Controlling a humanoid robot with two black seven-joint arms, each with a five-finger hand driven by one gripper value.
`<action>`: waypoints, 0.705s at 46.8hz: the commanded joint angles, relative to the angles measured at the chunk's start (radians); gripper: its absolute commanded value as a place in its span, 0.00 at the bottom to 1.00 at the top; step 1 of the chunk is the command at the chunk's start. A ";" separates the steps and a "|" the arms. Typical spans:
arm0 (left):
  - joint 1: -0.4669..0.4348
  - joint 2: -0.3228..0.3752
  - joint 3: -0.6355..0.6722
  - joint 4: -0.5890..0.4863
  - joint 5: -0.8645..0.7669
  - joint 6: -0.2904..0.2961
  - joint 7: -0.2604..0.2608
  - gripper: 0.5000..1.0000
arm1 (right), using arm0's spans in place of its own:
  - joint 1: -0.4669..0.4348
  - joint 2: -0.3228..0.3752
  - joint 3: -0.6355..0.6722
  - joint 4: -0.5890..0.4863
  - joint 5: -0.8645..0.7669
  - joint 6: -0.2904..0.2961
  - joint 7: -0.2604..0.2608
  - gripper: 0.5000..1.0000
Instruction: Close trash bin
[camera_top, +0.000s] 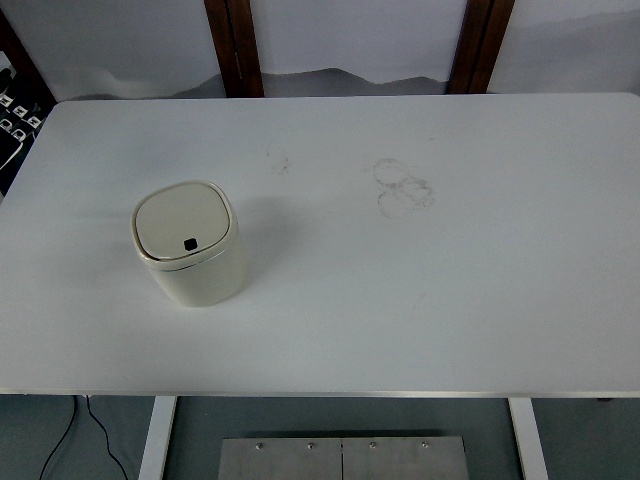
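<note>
A small cream trash bin (190, 245) stands upright on the left half of the white table (400, 300). Its lid (181, 222) lies flat down on the rim, with a small black button near the lid's front edge. My left gripper shows at the far left edge of the head view; my right hand is out of view.
Faint ring-shaped marks (402, 186) stain the table top right of centre, and a smaller smudge (278, 161) lies behind the bin. Two dark wooden posts (234, 45) stand behind the far edge. Cables (12, 130) hang off the far left.
</note>
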 joint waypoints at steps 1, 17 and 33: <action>0.001 0.002 0.001 0.000 0.000 0.000 0.000 1.00 | 0.000 0.000 0.000 0.000 0.000 0.000 0.000 0.99; -0.001 0.002 -0.001 0.000 0.002 0.001 0.000 1.00 | 0.000 0.000 0.000 0.000 0.000 0.000 0.003 0.99; 0.001 -0.002 0.001 0.000 0.002 0.001 0.000 1.00 | 0.000 0.000 0.000 0.000 0.000 0.000 0.003 0.99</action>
